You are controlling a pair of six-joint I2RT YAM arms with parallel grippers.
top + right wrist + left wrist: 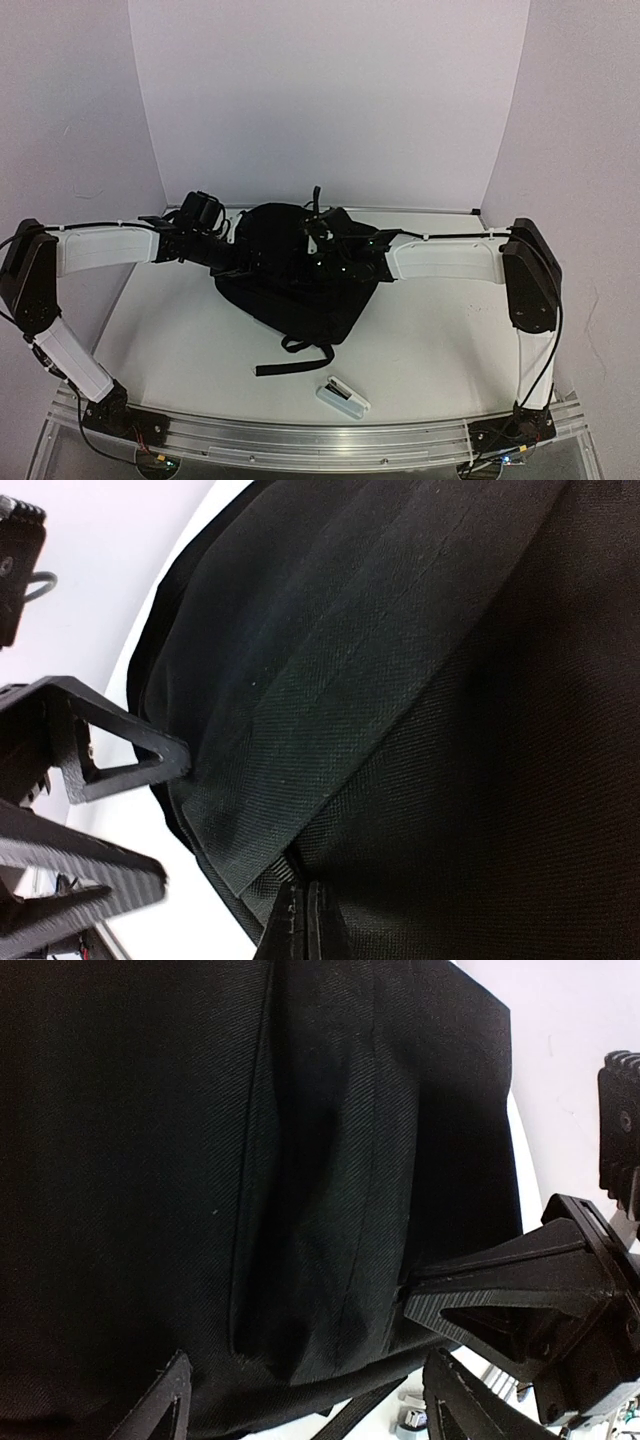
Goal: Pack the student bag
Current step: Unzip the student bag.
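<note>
1. Student bag (300, 275): lies slumped mid-surface (450, 330), right at the tips of both claws. Long axis runs far-to-near with a slight slant. The loose strap (290, 355) trails back toward the arm bases.
2. Right claw (300, 900): clenched, tips together against the lower edge of a cloth flap (380, 680). Whether any fabric is caught between them does not show. The flap edge runs up and away from the tips on a diagonal.
3. Left claw (310, 1360): released, fingers wide apart, with bag cloth directly ahead and filling the gap. No contact visible. A long fold (255, 1160) runs straight away from it, roughly centred between the fingers.
4. Key relation: the claws face each other across the bag's far end, the right one already on the cloth and the left just short of it. Judgement: opening the bag turns on the right claw drawing along that flap edge while the left braces or takes the fold ahead of it.
5. View differences:
   - Overhead gives the bag's whole lie and a small white item (343, 397) well behind both claws near the front edge, but black on black hides the finger state.
   - The wrist views give the finger state and each shows the opposite claw close by, but not the bag's outline.
</note>
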